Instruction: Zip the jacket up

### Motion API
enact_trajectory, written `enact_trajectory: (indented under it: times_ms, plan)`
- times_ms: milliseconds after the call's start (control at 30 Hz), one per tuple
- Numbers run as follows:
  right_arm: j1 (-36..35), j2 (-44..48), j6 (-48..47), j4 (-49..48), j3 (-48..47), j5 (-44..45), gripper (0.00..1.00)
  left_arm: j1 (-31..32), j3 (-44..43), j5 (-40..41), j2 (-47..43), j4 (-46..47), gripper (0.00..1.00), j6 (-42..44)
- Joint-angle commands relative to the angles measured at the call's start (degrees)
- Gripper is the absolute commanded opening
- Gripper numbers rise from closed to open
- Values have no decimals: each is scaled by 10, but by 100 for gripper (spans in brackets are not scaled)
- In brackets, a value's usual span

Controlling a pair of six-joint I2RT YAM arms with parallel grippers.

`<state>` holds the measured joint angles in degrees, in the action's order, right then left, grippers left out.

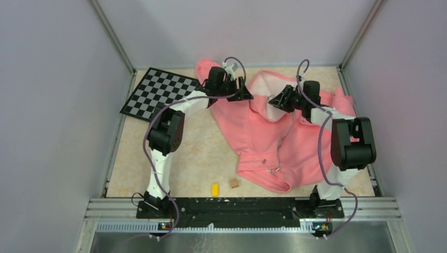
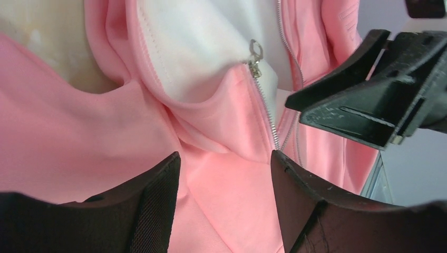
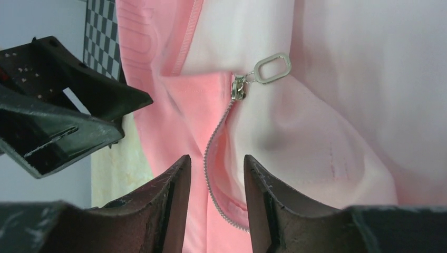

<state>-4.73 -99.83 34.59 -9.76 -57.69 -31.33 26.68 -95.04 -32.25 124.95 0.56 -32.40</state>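
Note:
The salmon-pink jacket [image 1: 263, 137] lies crumpled on the table, its paler lining [image 1: 266, 84] showing at the far end. My left gripper [image 1: 241, 95] and right gripper [image 1: 273, 100] face each other just above that open part. The left gripper [image 2: 224, 163] is open, with pink fleece below the gap. The metal zipper pull [image 2: 255, 52] lies beyond it. The right gripper [image 3: 213, 163] is open with the zipper teeth [image 3: 211, 153] running between its fingers, not pinched. The slider and ring pull [image 3: 271, 68] sit just ahead of its tips.
A checkerboard [image 1: 161, 94] lies at the far left, partly under the left arm. A yellow block [image 1: 215, 189] and a brown block [image 1: 233, 183] sit near the front edge. Grey walls close in the table on three sides.

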Motion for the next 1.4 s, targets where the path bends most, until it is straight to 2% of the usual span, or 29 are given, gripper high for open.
enact_trajectory:
  times_ms: [0, 333, 533, 700, 800, 833, 1000, 1133, 1233, 1367]
  plan:
    - [-7, -32, 67, -76, -30, -12, 41, 1, -26, 1, -46, 8, 67, 54]
    - [-13, -101, 119, -115, -70, 26, 36, 1, -83, -17, -26, -37, 68, 45]
    - [-18, -144, 127, -131, -114, 7, 27, 1, -84, -21, -29, -51, 81, 70]
    - [-19, -159, 78, -103, -165, -34, 17, -1, -99, -5, -28, -73, 83, 115]
    - [-17, -168, 12, -45, -210, -60, 2, -7, -117, -17, -17, -78, 82, 125]
    - [-18, -170, -10, -19, -227, -71, 0, -11, -123, -25, -12, -76, 82, 125]
    - [-17, -176, -106, 68, -283, -169, 0, -38, -121, -125, 17, 10, 80, 126]
    - [-18, -177, -139, 104, -307, -230, 0, -39, -118, -218, 44, 103, 76, 143]
    - [-18, -182, -137, 126, -321, -267, 0, -41, -123, -274, 75, 180, 75, 100]
    - [-18, -173, -126, 121, -304, -275, 0, -44, -135, -334, 120, 266, 72, 40]
